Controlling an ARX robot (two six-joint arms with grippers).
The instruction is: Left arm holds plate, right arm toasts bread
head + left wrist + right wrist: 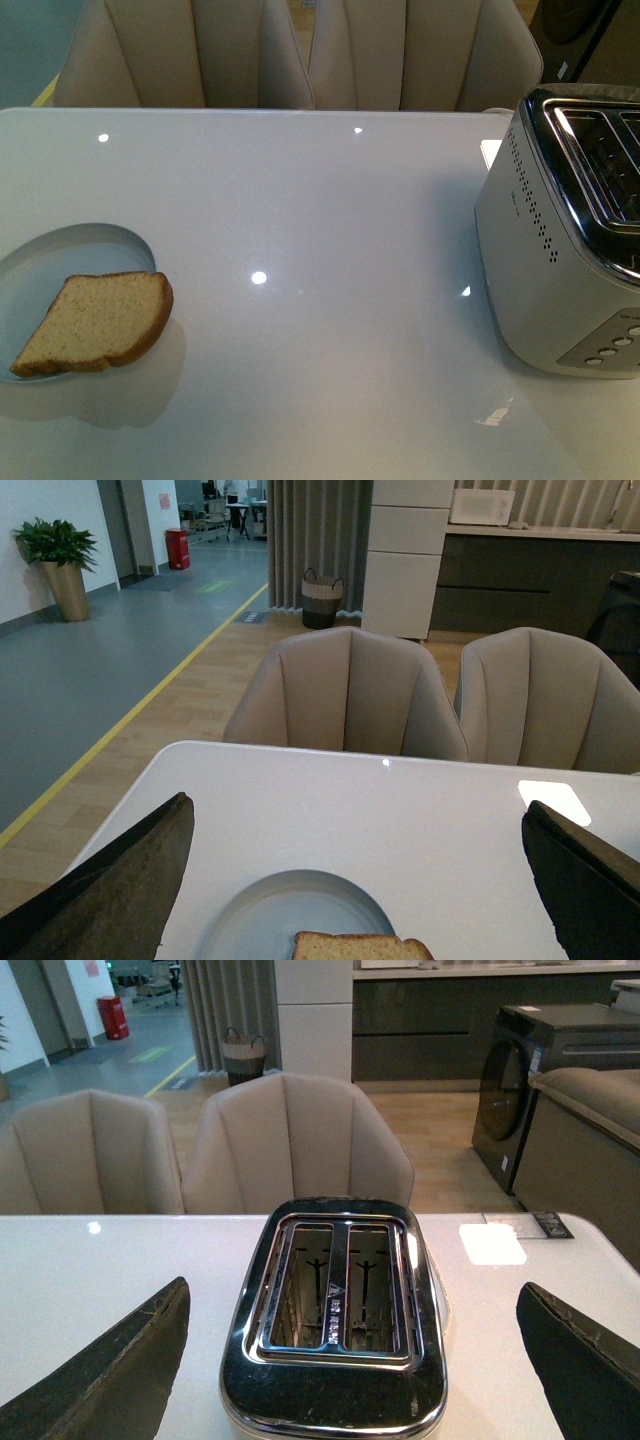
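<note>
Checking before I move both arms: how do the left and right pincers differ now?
The left pincer faces the plate with the bread; the right pincer faces the toaster. The left's target lies flat and low; the right's stands tall, slots empty. Both are open, holding nothing.

Beige chairs [345,695] behind white table [300,200] — grey floor [90,670], potted plant [57,542], dark cabinets [520,580]

Left claw [357,805] and right claw [354,1288], jaws of both spread wide.
</note>
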